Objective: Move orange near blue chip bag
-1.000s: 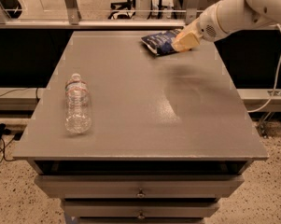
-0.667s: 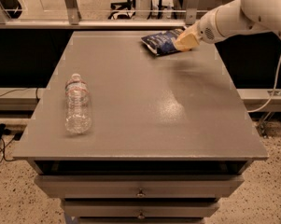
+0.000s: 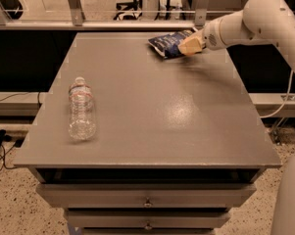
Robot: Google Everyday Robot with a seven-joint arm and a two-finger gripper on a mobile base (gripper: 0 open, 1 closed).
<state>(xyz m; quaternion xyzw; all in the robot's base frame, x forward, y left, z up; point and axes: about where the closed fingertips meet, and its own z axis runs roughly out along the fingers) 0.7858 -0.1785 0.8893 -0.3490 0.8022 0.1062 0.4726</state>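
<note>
The gripper (image 3: pixel 190 46) is at the table's (image 3: pixel 152 131) far edge, overlapping the blue chip bag (image 3: pixel 165 43). Can't tell its grip. A bottle (image 3: pixel 82 109) lies on the left.

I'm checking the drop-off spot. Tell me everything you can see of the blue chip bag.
The blue chip bag is dark blue and crinkly with white print, lying flat on the grey table near its far edge, right of centre. The gripper covers the bag's right end; whether they touch is unclear.
</note>
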